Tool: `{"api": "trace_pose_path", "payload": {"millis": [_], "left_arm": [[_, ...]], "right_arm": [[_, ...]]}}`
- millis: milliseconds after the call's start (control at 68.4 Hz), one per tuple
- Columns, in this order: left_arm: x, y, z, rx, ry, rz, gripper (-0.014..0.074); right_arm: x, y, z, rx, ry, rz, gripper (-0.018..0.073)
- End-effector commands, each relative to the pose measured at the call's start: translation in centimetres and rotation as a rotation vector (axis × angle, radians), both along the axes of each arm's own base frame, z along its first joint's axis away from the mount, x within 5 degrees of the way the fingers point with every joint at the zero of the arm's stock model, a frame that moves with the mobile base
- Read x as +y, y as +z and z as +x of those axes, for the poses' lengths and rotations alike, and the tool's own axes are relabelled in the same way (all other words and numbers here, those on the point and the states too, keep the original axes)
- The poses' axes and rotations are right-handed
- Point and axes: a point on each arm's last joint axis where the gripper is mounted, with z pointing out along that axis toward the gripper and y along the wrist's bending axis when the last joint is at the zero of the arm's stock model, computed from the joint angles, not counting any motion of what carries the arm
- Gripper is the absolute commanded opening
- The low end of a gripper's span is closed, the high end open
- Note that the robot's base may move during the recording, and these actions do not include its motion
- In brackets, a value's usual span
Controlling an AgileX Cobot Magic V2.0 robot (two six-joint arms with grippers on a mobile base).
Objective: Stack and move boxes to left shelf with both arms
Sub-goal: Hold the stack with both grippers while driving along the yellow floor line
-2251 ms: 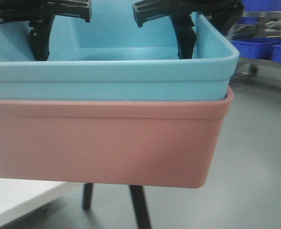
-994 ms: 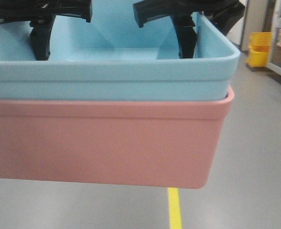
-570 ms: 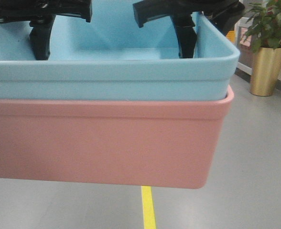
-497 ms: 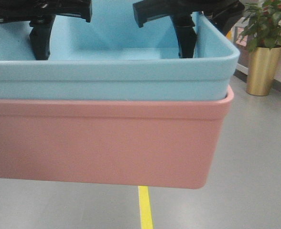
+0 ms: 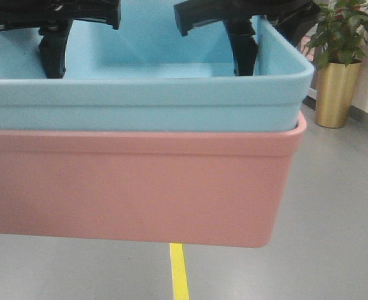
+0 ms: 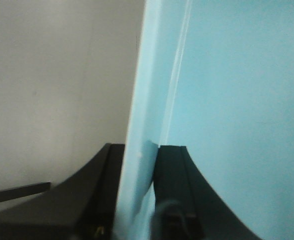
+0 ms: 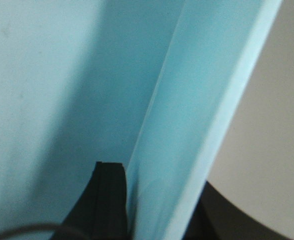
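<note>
light blue plastic bin [image 5: 140,100] fills most of the front view, nested inside the salmon pink bin [image 5: 134,187]. only the blue bin's rolled rim & a band of wall show above the pink rim, and the pink one wraps it from below. both hang in the air w/ grey floor [image 5: 334,206] under them. left gripper [image 6: 139,195] sits on the blue bin's left side wall. its wrist view shows one black finger [image 6: 174,170] inside the wall and the outer finger [image 6: 104,170] outside, both tight to the plastic, so it's closed down to the wall's thickness & pinching it. right gripper [image 7: 157,210] is on the blue bin's right side wall, same way: inner finger [image 7: 109,195] against the inside face, a dark part [image 7: 202,220] outside the rim, gap no wider than the wall, clamped on it. yellow floor line [image 5: 179,272] runs below the blue bin, approx under its middle. potted plant [image 5: 343,25] in a gold pot [image 5: 334,87] stands right of the blue bin & behind it, well apart.
</note>
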Motion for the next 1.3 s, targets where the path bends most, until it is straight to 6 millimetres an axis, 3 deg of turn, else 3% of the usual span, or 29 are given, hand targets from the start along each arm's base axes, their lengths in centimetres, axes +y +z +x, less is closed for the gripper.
{"api": "trace_pose_path", "payload": {"millis": [0,1286], "left_arm": [[-2.46,3.61,-0.66,-0.144,-0.096,-0.255,-0.0003],[-2.52,3.48,-0.60,-0.141,-0.096,-0.252,-0.0003]], "right_arm": [[2.22,3.60,-0.46,-0.148,0.085,0.275,0.0056],[2.22,3.60,-0.46,-0.148,0.085,0.275,0.0056]]}}
